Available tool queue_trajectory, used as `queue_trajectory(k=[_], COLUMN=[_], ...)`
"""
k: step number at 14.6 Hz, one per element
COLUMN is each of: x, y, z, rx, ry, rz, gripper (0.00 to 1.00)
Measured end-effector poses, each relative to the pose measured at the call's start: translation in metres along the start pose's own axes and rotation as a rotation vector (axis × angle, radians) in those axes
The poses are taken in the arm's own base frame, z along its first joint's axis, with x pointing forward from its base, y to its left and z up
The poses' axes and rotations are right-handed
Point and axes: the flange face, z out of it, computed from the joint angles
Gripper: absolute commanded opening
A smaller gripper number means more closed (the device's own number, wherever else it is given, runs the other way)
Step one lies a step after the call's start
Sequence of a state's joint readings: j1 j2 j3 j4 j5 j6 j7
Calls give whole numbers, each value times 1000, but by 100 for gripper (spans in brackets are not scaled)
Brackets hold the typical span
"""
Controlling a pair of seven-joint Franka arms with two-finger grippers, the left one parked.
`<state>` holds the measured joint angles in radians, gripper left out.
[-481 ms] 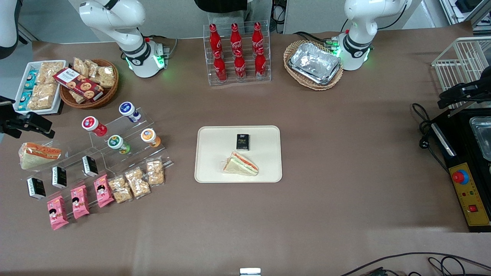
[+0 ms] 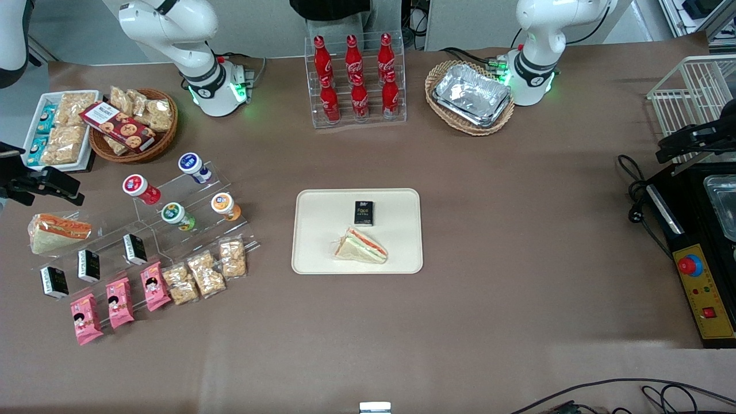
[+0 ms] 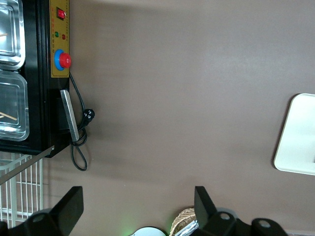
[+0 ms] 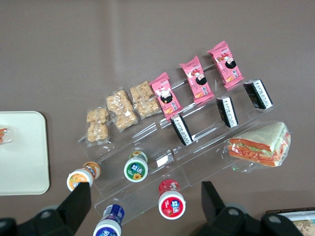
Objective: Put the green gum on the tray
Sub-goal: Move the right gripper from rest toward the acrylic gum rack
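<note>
Green gum (image 2: 177, 215) lies tilted on a clear acrylic step stand (image 2: 190, 213), cap toward the front camera. It sits with the red-capped bottle (image 2: 140, 190), blue-capped bottle (image 2: 194, 166) and orange-capped bottle (image 2: 225, 206). Stand reads as a shop-style display, so each bottle is kept apart and its cap label can be read; that spacing should leave room for fingers around the green one.

Tray (image 2: 310, 253) is on the surface toward the parked arm's end from the stand, well apart from the gum. It already carries a wrapped sandwich (image 2: 361, 246) and a small black box (image 2: 363, 212). Bare tray area remains near the rim.

Gripper (image 2: 43, 184) hangs at the working arm's end of the surface, above a second sandwich (image 2: 57, 232) and the snack display, holding nothing. Right wrist view shows both fingers (image 4: 78, 196) spread wide with the gum (image 4: 136, 169) between and just ahead of them, not touched. Judged: approach stage, gum not grasped, gripper must shift sideways over the stand and descend.
</note>
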<state>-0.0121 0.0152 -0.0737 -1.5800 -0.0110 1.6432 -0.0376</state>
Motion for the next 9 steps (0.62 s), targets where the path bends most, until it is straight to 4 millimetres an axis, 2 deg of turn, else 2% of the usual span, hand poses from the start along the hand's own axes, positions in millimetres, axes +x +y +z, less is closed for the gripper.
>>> queue_trajectory(k=[9], x=[-6], y=[-10], z=[4], rx=[4], ry=[-53], rz=[-48], gripper=[100])
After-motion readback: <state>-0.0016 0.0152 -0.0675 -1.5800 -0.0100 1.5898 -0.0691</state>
